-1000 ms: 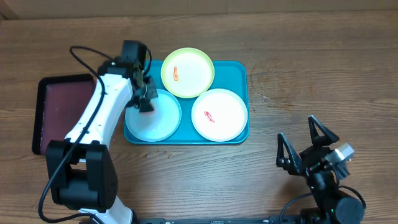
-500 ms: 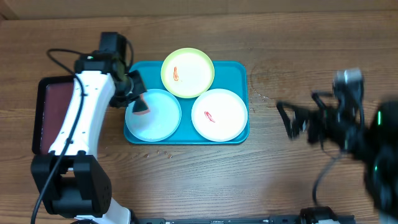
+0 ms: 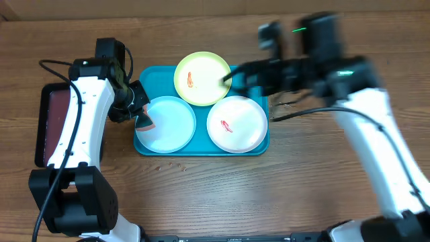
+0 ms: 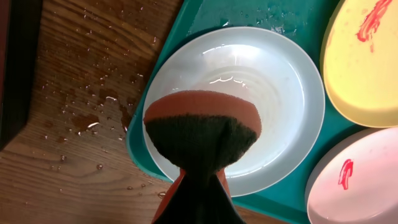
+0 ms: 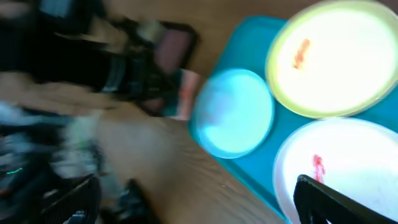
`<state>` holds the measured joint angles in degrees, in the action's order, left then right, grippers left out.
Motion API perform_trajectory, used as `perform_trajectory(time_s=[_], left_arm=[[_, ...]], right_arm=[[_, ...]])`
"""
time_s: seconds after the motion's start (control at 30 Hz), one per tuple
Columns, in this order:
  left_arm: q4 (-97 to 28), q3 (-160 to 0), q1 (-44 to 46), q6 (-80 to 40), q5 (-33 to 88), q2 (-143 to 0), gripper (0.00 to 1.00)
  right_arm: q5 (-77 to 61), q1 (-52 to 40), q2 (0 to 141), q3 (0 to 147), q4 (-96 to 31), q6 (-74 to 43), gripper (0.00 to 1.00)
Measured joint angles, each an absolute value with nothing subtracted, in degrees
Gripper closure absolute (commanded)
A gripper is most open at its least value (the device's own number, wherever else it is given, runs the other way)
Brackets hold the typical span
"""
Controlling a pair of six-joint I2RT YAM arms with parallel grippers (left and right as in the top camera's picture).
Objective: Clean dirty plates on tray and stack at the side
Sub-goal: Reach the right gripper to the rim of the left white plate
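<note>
Overhead. Teal tray [image 3: 153, 75] mid-table, three plates inside: yellow-green plate [image 3: 201, 91] at the far middle, light blue plate [image 3: 171, 124] near left, white plate [image 3: 242, 114] near right. A red smear [image 3: 190, 81] on the yellow-green plate and one more on the white. Left gripper [image 3: 141, 116] clamped tight on a sponge [image 3: 146, 122], right at the left rim of the light blue plate. Maroon tray [image 3: 57, 121] farther left on the wooden table [image 3: 302, 188]. Right gripper [image 3: 232, 77], motion-blurred, spread wide above the tray's far right part, by the yellow-green plate's right edge.

Left wrist. Sponge orange on top, dark below, pinched from underneath, over the rim of the light blue plate. Wet sheen inside that plate; water drops [image 4: 87, 121] on the wood beside the tray.

Right wrist. Heavy blur. All three plates visible in the tray. One dark finger [image 5: 336, 202] low at the right, in front of the white plate; jaws far apart.
</note>
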<state>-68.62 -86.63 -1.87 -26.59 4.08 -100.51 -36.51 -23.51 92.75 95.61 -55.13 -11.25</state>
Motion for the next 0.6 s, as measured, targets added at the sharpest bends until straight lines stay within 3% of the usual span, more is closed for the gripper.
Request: perform_trajectory(time_s=[0.03, 0.1, 0.27, 0.6], left_arm=[[-68.6, -86.6, -1.9, -26.6, 4.1, -100.5, 0.96], [-68.6, -86.6, -1.9, -26.5, 4.1, -100.5, 0.96], [-68.8, -86.6, -1.9, -26.4, 4.1, -100.5, 0.96], [-68.2, -86.6, -1.9, -26.4, 4.1, -100.5, 0.96]], right_arm=[[-31.0, -27.1, 94.1, 95.6, -54.5, -13.6, 0.22], [-21.8, -32.7, 96.8, 95.6, -52.8, -17.2, 0.42], [-7.8, -39.7, 106.0, 95.7, -46.6, -24.3, 0.49], [-4.5, -40.9, 120.0, 95.7, -39.1, -27.4, 0.56]])
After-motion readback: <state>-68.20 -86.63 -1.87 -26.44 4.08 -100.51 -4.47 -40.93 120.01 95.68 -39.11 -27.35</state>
